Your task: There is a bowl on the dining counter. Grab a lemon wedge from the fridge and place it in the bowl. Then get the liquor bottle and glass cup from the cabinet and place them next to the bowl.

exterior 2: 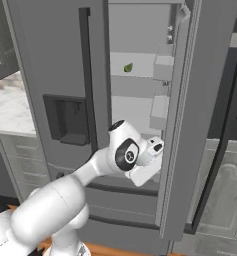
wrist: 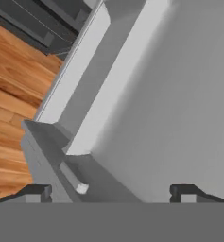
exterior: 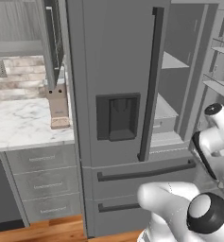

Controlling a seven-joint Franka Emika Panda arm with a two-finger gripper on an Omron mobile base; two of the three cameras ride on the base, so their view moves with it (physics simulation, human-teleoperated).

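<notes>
The tall grey fridge [exterior: 113,71] stands with its left door shut and its right door [exterior 2: 190,125] swung open. On an upper shelf inside lies the tiny greenish lemon wedge [exterior 2: 128,67]. My arm reaches into the open side, and the white hand [exterior 2: 152,150] sits low, well below the wedge and close to the open door's inner edge. In the hand view my gripper [wrist: 112,194] is open, its fingertips [wrist: 35,193] far apart with nothing between them, facing the door's inner wall. A grey wood-grain cabinet [exterior: 14,21] hangs at the upper left. The bowl, liquor bottle and glass cup are out of view.
A marble worktop [exterior: 23,123] backed by brick tiles lies left of the fridge, with a wooden block [exterior: 59,106] on it and grey drawers [exterior: 42,184] below. Inside the fridge are bare shelves [exterior: 172,61] and door bins [exterior 2: 162,67]. Wood floor [wrist: 14,94] lies beneath.
</notes>
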